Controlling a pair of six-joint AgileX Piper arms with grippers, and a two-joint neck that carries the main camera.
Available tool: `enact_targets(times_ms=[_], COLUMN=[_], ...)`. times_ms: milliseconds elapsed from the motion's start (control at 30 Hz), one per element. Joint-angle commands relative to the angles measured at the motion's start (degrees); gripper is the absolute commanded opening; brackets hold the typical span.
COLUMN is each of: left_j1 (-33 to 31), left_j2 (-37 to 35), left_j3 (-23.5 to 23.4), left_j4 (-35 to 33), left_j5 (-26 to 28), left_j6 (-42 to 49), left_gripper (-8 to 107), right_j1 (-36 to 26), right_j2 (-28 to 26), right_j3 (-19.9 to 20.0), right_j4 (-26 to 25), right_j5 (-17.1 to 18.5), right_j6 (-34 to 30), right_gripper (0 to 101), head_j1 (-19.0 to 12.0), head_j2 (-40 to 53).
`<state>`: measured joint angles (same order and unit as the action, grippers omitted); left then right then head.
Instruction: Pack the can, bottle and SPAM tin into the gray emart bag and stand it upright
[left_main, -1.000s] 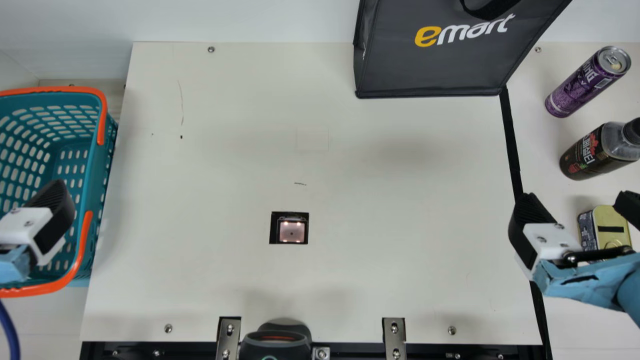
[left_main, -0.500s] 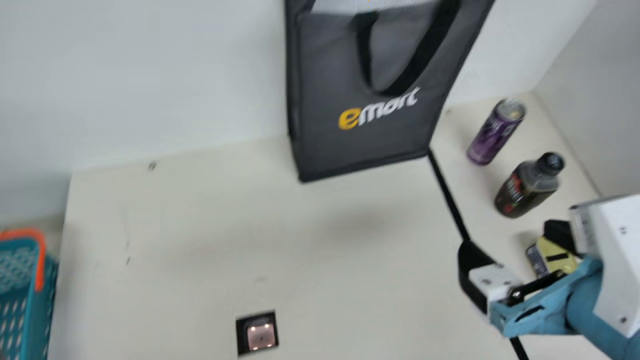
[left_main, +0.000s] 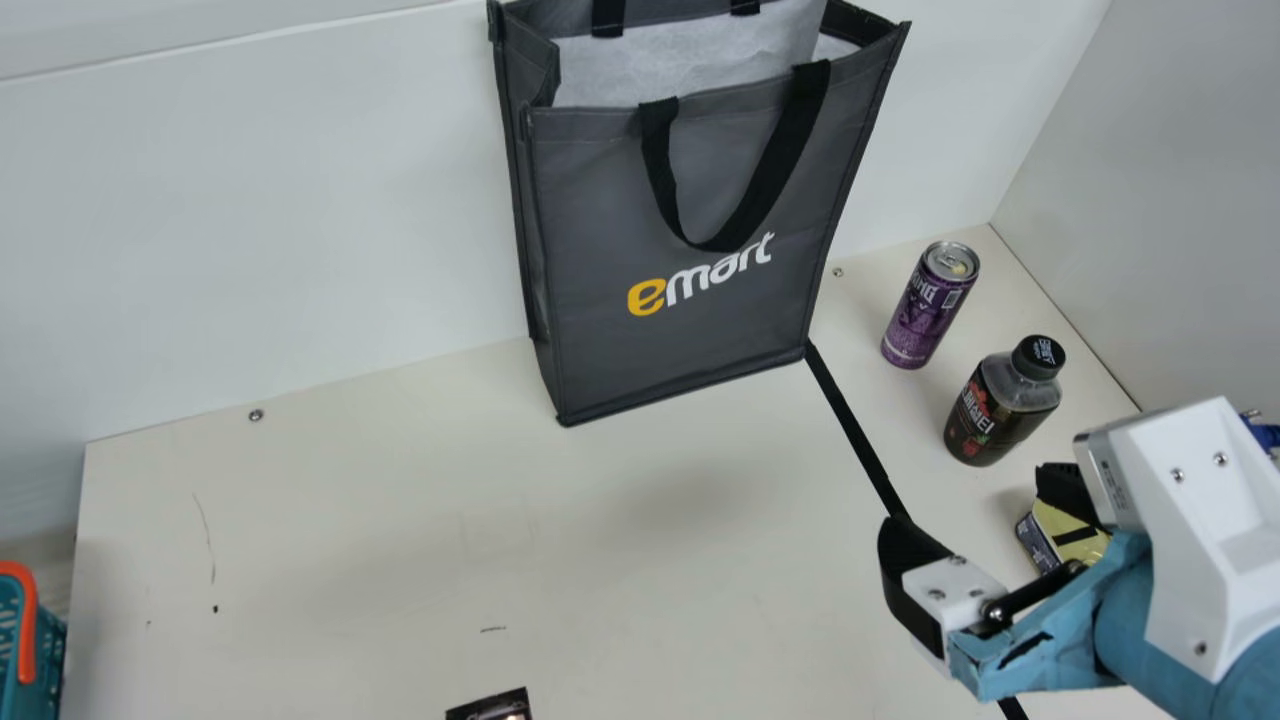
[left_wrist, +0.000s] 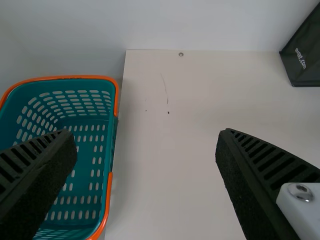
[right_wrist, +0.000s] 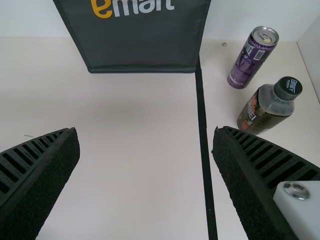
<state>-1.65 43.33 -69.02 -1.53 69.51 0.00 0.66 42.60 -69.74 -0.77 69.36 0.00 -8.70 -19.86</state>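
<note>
My right gripper (left_main: 985, 535) hangs open and empty above the table in the main view, its far finger partly over the SPAM tin (left_main: 1068, 532). Behind it stand the dark bottle (left_main: 1000, 410) and the purple can (left_main: 925, 310), both upright and apart. The gray emart bag (left_main: 690, 300) is upright against the back wall, mouth up, with white paper inside. In the right wrist view, the gripper (right_wrist: 146, 145) has its fingers wide apart, with the bottle (right_wrist: 267, 107) beyond them. The left wrist view has my left gripper (left_wrist: 146, 145) open with nothing held, one finger over the teal basket.
The teal basket (left_wrist: 114, 150) with orange handles stands off the board's left side. A black strip (left_main: 850, 420) runs along the table between the bag and the bottle. A white wall rises behind, another at the right.
The neck camera has tilted up and turned right, so the main picture has shifted and more of the bag shows. Both the bag and the goods appear to stay in place.
</note>
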Motion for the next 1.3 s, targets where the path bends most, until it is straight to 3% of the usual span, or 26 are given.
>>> enact_targets(times_ms=[0,1267], left_j1=[0.0,0.0], left_j2=[0.0,0.0], left_j3=[0.0,0.0], left_j4=[0.0,0.0], left_j5=[0.0,0.0], left_j6=[0.0,0.0], left_gripper=[90,90], right_j1=[0.0,0.2], right_j2=[0.0,2.2], right_j3=[0.0,-1.7], right_j4=[0.0,-0.7], right_j5=[0.0,-1.4], right_j6=[0.0,-0.7], right_gripper=[95,95], head_j1=[-1.3,-1.3], head_j2=[-0.1,-0.1])
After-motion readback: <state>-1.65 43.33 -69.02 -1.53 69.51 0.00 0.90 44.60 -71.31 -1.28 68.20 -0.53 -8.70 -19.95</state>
